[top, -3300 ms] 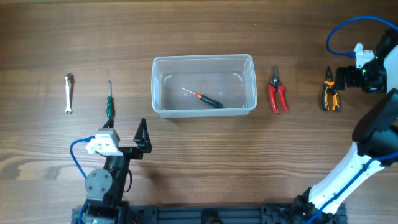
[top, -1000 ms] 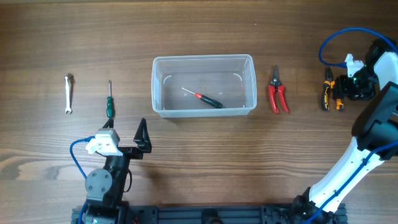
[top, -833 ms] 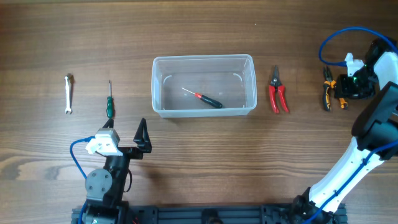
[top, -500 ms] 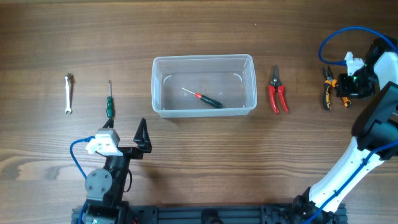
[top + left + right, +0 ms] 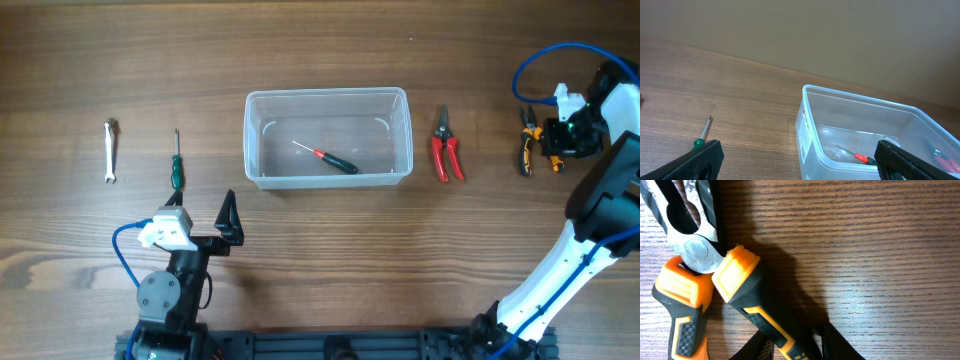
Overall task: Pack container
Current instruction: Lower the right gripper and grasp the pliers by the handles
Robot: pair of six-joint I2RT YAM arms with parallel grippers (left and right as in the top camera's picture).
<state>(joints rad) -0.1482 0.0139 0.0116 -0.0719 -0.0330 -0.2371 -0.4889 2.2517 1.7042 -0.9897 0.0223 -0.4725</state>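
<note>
The container (image 5: 328, 92) is sitting mid-table on the brown wood-grain table (image 5: 320, 250), with a beige wall (image 5: 840, 30) behind. The left fingers (image 5: 695, 162) are gaping wide, empty. Far right, the right fingers (image 5: 837, 342) are clamping the orange-black pliers (image 5: 737, 267).

No legible text, brand, number or sign is coming through in any of the three views. A white sticker (image 5: 803, 132) is showing on the short end wall of the container (image 5: 855, 96) in the left wrist view (a small red mark near its top, rows of fine dark print running below). It is sitting at too steep an angle, and its print is appearing too small, for any word or figure to be made out.
</note>
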